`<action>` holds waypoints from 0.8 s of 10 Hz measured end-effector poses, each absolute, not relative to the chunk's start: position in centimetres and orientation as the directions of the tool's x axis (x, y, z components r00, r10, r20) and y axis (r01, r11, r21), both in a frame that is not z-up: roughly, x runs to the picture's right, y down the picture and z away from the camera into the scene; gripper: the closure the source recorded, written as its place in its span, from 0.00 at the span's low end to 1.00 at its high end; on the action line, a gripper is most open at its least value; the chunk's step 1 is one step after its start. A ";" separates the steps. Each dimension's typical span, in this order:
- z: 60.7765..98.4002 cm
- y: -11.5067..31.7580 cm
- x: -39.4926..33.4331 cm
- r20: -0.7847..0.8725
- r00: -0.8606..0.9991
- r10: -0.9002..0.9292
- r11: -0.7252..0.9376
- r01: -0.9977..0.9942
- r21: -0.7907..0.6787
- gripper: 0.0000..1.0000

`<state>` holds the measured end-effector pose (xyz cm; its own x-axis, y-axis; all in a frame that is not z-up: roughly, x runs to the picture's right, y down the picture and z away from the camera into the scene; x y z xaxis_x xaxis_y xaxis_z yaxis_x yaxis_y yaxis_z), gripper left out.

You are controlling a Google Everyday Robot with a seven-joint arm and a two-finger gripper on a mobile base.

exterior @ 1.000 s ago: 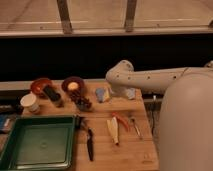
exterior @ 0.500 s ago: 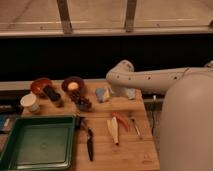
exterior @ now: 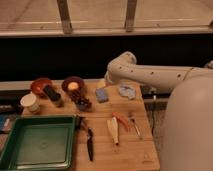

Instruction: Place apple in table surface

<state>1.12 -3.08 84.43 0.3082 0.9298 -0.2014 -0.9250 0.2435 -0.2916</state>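
Note:
The apple (exterior: 73, 86) is small, round and yellow-orange. It lies in a brown bowl (exterior: 73, 80) at the back of the wooden table surface (exterior: 130, 150). My white arm (exterior: 150, 75) reaches in from the right and bends down at the table's far edge. My gripper (exterior: 104, 82) is at the arm's end, just right of the apple's bowl and above a blue sponge (exterior: 102, 95). It is apart from the apple and holds nothing that I can see.
A dark grape cluster (exterior: 82, 102) lies in front of the bowl. A second bowl (exterior: 40, 85) and a white cup (exterior: 30, 101) stand at the left. A green tray (exterior: 37, 145), black knife (exterior: 90, 145), carrot (exterior: 120, 121) and blue cloth (exterior: 127, 91) are also on the table.

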 end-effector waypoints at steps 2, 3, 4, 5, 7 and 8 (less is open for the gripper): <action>85.3 -5.2 -2.0 -0.148 0.363 0.920 0.295 -0.890 -0.348 0.20; 85.7 -6.1 -4.1 -0.128 0.389 0.912 0.318 -0.870 -0.377 0.20; 85.9 -6.8 -6.3 -0.114 0.414 0.903 0.340 -0.852 -0.399 0.20; 85.9 -7.0 -7.7 -0.107 0.422 0.900 0.345 -0.842 -0.415 0.20; 86.1 -7.1 -6.7 -0.109 0.420 0.901 0.346 -0.848 -0.402 0.20; 86.0 -7.0 -6.9 -0.109 0.421 0.900 0.347 -0.846 -0.405 0.20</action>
